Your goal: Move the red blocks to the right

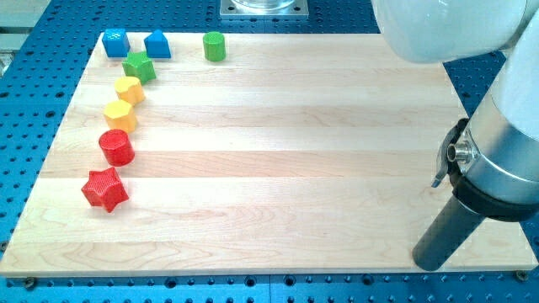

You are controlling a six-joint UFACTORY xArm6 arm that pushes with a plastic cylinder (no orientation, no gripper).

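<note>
No hand, only my tip (434,263) (touching no block) at desk (278,168) bottom right; red star (104,188), red cylinder (116,147) far left.

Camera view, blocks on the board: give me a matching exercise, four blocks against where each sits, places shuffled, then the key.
Blocks:
1. red star
2. green cylinder
3. blue cube
4. red cylinder

Places:
A. top left corner of the board
B. just above the red star
C. lowest block on the left side
D. top edge, right of the other blocks

Pairs: 1-C, 2-D, 3-A, 4-B
</note>
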